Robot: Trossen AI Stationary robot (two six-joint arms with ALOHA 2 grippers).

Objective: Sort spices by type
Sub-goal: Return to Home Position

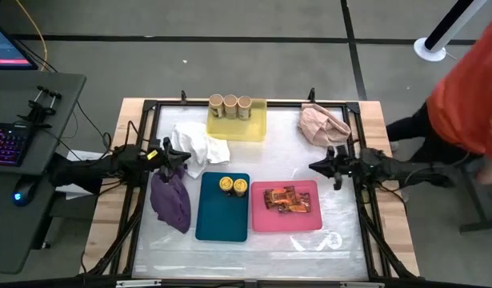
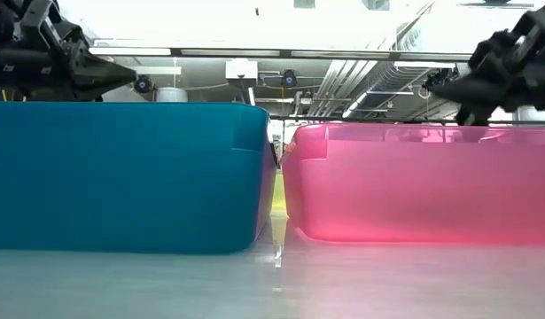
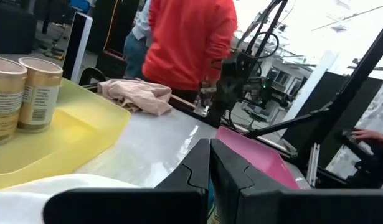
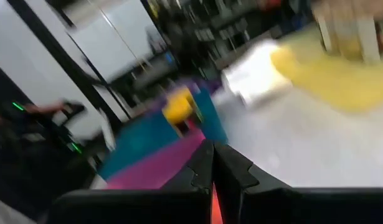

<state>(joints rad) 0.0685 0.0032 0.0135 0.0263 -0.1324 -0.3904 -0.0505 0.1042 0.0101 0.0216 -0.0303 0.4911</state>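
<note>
1. My left gripper (image 1: 180, 154) and right gripper (image 1: 314, 166): both pinched closed, empty, raised, one at either side. Sorting looks complete, so homing needs only a clear retreat.
2. Yellow tray (image 1: 258, 128): smooth plastic. Three tan-lid jars (image 1: 230, 102) stand in a row at its far edge.
3. Teal tray (image 1: 222, 220): two yellow-lid jars (image 1: 233, 186), cylindrical, side by side.
4. Pink tray (image 1: 287, 222): two foil packets (image 1: 286, 200), flat and crinkled.

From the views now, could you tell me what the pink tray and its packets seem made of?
The pink tray looks like glossy translucent plastic: light glows through its wall. The packets are probably foil, judging by their crinkled orange-red sheen.
</note>
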